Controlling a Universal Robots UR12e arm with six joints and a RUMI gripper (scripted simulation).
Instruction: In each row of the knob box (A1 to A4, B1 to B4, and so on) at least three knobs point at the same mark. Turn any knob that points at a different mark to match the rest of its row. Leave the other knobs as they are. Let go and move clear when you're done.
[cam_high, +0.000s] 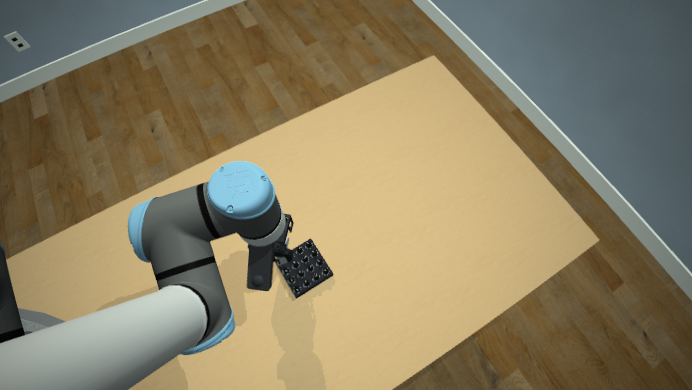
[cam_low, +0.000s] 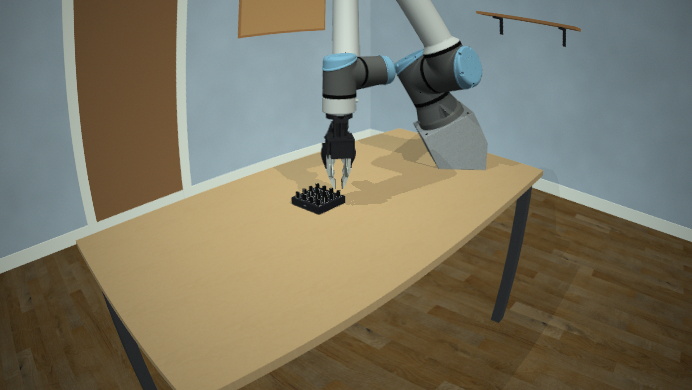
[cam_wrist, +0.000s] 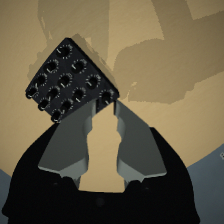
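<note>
The black knob box (cam_high: 329, 274) (cam_low: 331, 205) (cam_wrist: 76, 52) lies flat on the table, turned at an angle, with upright black knobs in rows and pale marks around them. The marks and pointing directions are too small to read surely. My gripper (cam_high: 285, 258) (cam_low: 339, 187) (cam_wrist: 106, 100) points down over one corner of the box. Its fingers are a narrow gap apart, with nothing gripped. The corner knob (cam_wrist: 105, 95) shows just ahead of the gap between the fingertips in the wrist view. In the top view the gripper hides part of the box.
The box stands on a light wooden table (cam_high: 450, 175) (cam_low: 250, 260). The arm's grey base (cam_low: 457, 145) stands at the table's far end in the exterior view. The arm reaches over the table from the left in the top view. Walls stand beyond the table.
</note>
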